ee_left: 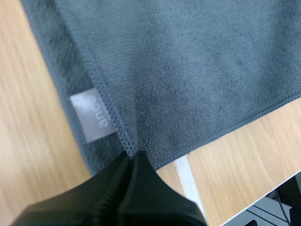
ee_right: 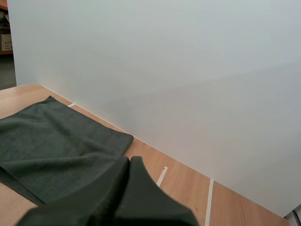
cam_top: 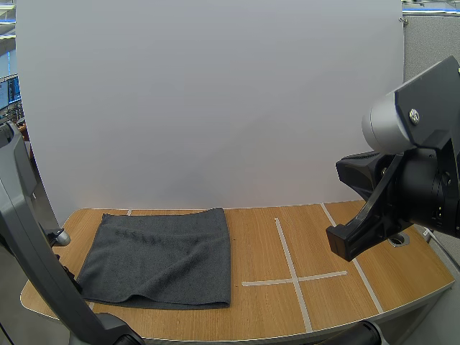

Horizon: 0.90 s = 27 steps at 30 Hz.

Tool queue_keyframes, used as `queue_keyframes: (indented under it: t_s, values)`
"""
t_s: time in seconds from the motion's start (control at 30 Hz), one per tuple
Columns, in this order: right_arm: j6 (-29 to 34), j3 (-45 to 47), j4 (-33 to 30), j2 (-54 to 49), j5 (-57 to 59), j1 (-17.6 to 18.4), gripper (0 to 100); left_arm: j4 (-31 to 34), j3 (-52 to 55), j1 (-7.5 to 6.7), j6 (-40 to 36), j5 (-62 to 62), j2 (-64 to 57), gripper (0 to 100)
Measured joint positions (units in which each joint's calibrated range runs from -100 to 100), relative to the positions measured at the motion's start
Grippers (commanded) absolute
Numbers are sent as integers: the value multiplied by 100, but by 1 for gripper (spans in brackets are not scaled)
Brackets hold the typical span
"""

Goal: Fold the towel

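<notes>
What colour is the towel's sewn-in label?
Pale grey label, on the dark grey towel; clearest in the left wrist view.

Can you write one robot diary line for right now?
towel: flat on table, left part | left gripper: shut, tips at towel hem by label | right gripper: shut, empty, away from towel

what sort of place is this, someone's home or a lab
Probably a lab robot bench: a wooden table marked with white tape lines, a plain white board behind it, and a grey towel laid out.
</notes>
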Motion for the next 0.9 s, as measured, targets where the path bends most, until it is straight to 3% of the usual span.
queue_keyframes:
  t_s: [0.37, 0.47, 0.6, 0.7, 0.77, 0.9]
  values:
    - [0, 0, 0, 0, 0, 0, 0, 68, 0, 42, 0, 0, 0, 2]
    - [0, 0, 0, 0, 0, 0, 0, 56, 0, 42, 0, 0, 0, 13]
    - [0, 0, 0, 0, 0, 0, 0, 30, 0, 42, 0, 0, 0, 64]
    - [0, 0, 0, 0, 0, 0, 0, -180, 0, 42, 36, 0, 0, 92]
    - [0, 0, 0, 0, 0, 0, 0, -234, 0, 42, 70, 0, 0, 98]
    - [0, 0, 0, 0, 0, 0, 0, -287, -43, 42, 97, 0, -30, 97]
